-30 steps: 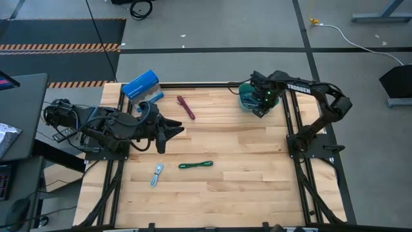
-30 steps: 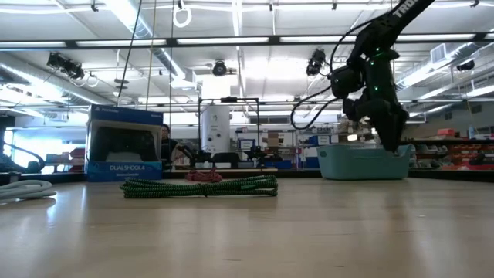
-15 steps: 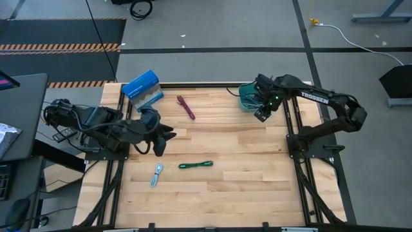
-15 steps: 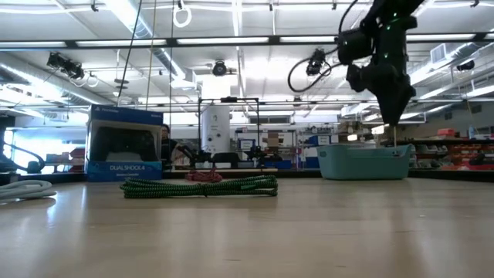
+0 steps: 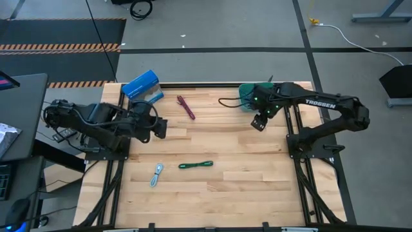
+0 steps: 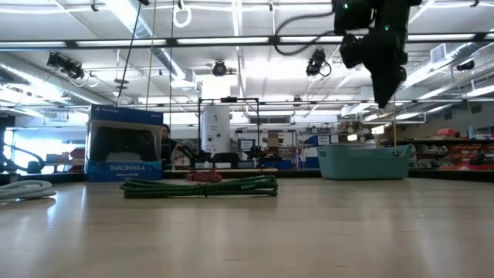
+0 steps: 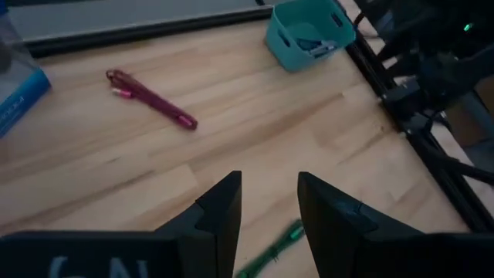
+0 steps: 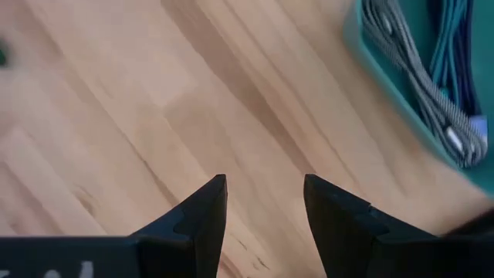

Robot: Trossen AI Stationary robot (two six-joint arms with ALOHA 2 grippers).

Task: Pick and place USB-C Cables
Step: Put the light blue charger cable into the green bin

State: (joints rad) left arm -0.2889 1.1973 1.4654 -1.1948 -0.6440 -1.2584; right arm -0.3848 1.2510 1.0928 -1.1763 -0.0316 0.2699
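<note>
Three cables lie flat on the wooden table: a maroon cable (image 5: 186, 107) (image 7: 150, 99) near the far edge, a green cable (image 5: 196, 165) (image 6: 199, 187) mid-table, and a silvery-blue cable (image 5: 156, 174) nearer the left side. More cables, among them a grey braided cable (image 8: 417, 85) and a teal cable (image 8: 448, 54), lie inside the teal bin (image 5: 246, 96) (image 6: 363, 162). My right gripper (image 5: 259, 121) (image 8: 265, 197) hovers open over bare wood just on the near side of the bin. My left gripper (image 5: 161, 127) (image 7: 270, 201) is open at the left side, holding nothing.
A blue box (image 5: 141, 87) (image 6: 123, 144) stands at the far-left corner. Black frame rails (image 5: 293, 122) run along the table's right side, next to the bin. Bare wood spreads between the maroon cable and the bin and along the near edge.
My right gripper has risen from the teal bin and moved a little toward the near edge, now well above the bin's rim. My left arm has drawn back toward the table's left edge. The cables on the table have not moved.
</note>
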